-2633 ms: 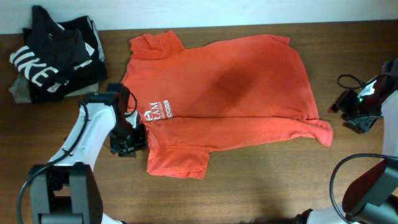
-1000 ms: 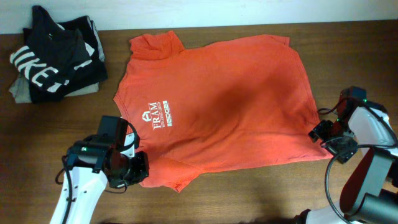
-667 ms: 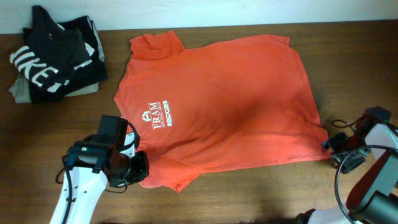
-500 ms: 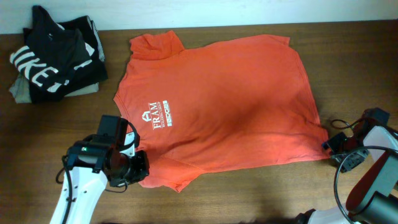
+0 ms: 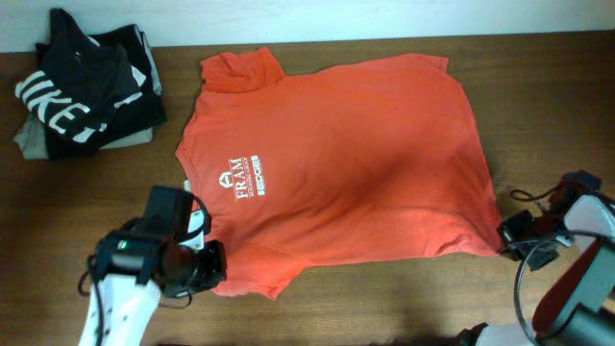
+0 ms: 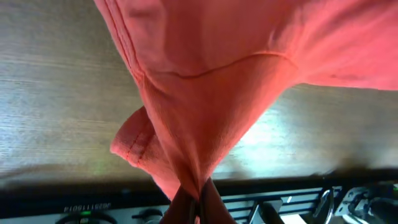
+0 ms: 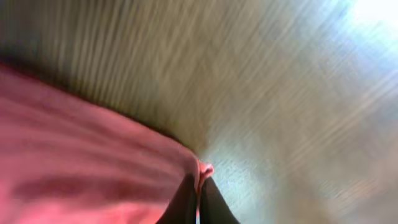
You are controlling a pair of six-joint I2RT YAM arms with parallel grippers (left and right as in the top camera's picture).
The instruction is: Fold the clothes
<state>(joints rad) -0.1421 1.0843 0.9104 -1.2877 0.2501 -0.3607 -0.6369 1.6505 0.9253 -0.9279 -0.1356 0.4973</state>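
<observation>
With left gripper [image 5: 212, 262] clenched on the edge of the T-shirt [image 5: 336, 163] at 7 o'clock and right gripper [image 5: 505, 234] clenched on its corner at 4 o'clock, lies spread print-up across the middle of the table [image 5: 384, 303]. Off at 10 o'clock, well apart: black shirt [image 5: 77, 86] stacked on a grey-olive garment [image 5: 29, 144].

My left arm [image 5: 117, 300] comes in from the bottom left of the overhead view. Its left claw [image 6: 198, 199] is pinched tight on a gathered fold of the T-shirt [image 5: 336, 154]. My right arm [image 5: 588, 215] bends in from the bottom right, its right claw [image 7: 199, 190] clamped on the T-shirt's corner, fingers pressed together.
</observation>
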